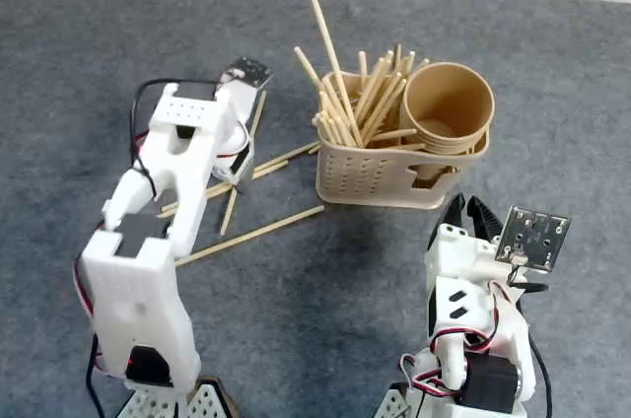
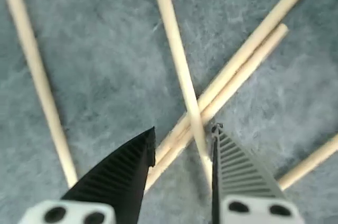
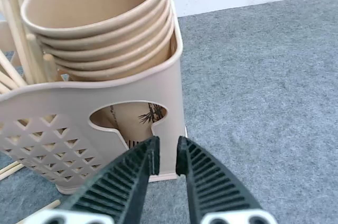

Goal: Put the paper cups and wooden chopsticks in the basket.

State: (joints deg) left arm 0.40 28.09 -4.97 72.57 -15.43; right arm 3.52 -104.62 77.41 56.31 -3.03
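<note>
On the grey worktop [image 1: 325, 329], the basket [image 1: 380, 179] stands at about 1 o'clock from the middle of the high view. A stack of nested paper cups [image 1: 449, 107] sits upright in the basket's 3 o'clock end, with the mouth of the top cup facing up. A thick bundle of chopsticks [image 1: 353, 107] fills the 9 o'clock end, leaning and fanning out over the rim towards 11 and 12 o'clock.

Several loose chopsticks [image 1: 254, 232] lie flat on the worktop at 8 to 9 o'clock of the basket. Some cross one another, and the longest runs from near the basket's foot out towards 8 o'clock.

The left arm reaches over these, and the left fingers [image 2: 147, 143] point down at them, spread apart and gripping nothing. The left fingers stand astride the spot where one stick crosses a pair lying side by side. The crossing stick runs between them, close against the paler finger.

The right fingers [image 3: 152, 154] are at 5 o'clock of the basket, just in front of its long wall below the handle cut-out. Only a narrow slit separates them, and nothing is between them. They are close to the basket wall but not touching it.
</note>
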